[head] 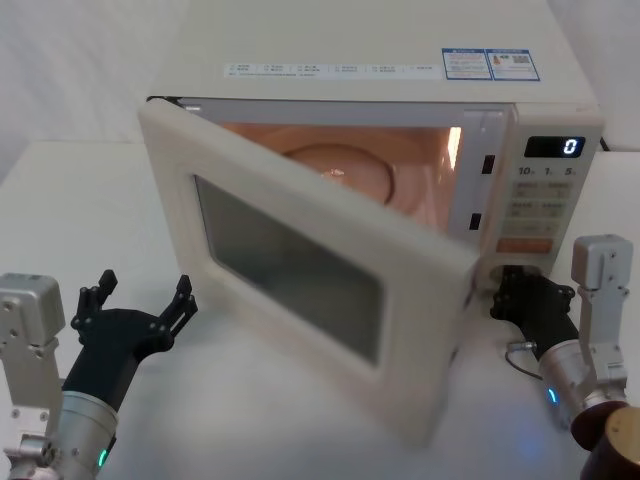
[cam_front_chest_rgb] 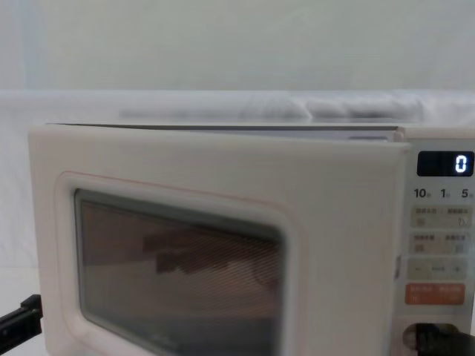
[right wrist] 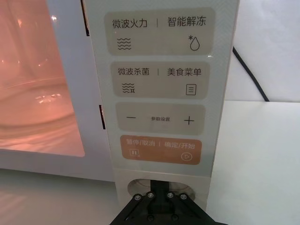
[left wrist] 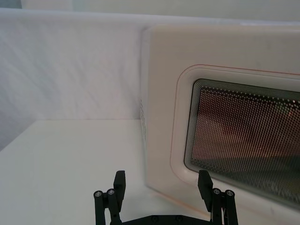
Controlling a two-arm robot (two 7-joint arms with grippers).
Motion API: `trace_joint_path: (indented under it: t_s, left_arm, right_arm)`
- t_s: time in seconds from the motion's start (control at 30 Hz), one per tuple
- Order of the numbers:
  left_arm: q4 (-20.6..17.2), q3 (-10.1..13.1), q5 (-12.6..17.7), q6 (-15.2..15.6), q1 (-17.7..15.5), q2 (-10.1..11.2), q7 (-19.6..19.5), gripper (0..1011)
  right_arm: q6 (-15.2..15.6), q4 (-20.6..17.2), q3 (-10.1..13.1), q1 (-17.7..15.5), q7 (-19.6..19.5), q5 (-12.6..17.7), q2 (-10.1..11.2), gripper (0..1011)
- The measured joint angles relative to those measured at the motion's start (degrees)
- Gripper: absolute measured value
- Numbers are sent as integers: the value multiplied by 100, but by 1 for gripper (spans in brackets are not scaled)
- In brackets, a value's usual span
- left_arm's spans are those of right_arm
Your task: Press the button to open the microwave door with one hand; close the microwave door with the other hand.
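While the microwave door (head: pixel 300 290) hangs swung out at an angle w/ its free edge toward the robot, the cavity behind it glows orange, so step one looks done & closing is what's left. Right gripper (head: pixel 505 295) sits at the button (right wrist: pixel 159 187) low on the control panel (right wrist: pixel 161 84), just under the orange key (right wrist: pixel 161 150); its fingertips look drawn together on the button, clenched, holding nothing. Left gripper (head: pixel 145 295) hovers above the table (head: pixel 80 220), just off the door's hinge side, fingers (left wrist: pixel 120 180) spread wide, empty. In the left wrist view the door's outer face & window (left wrist: pixel 243 136) fill the space right ahead of it.

Risks, as I judge them:
- Left gripper is near the hinge end; pushing there gives poor leverage, may shove the whole oven back across the table vs swinging the door.
- Spread fingers could snag the door's edge or slip past it, scraping the window.
- If the right gripper stays pressed on the button, the latch may not catch & the door springs open again.
- Door's free edge sweeps close to the right gripper & wrist; it could clip them on the way shut.
- A soft push could leave the door ajar, not latched.
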Motion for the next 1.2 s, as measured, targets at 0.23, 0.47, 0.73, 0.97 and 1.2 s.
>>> trace_joint_path:
  t_s: [0.23, 0.47, 0.73, 0.97, 1.2]
  left_arm:
    - [0, 0, 0, 0, 0, 0, 0, 1007]
    - [0, 0, 0, 0, 0, 0, 0, 1007]
    - [0, 1, 0, 0, 0, 0, 1, 1007]
    - [0, 0, 0, 0, 0, 0, 0, 1007]
    - [0, -1, 0, 0, 0, 0, 0, 1007]
  right_arm:
    - [18, -41, 1, -9, -24, -30, -5, 0]
    - [34, -61, -3, -18, -40, -45, -1, 0]
    - [33, -61, -3, -17, -40, -38, 2, 0]
    - [31, -61, -3, -15, -32, -32, 2, 0]
    - [14, -80, 3, -33, -18, -16, 1, 0]
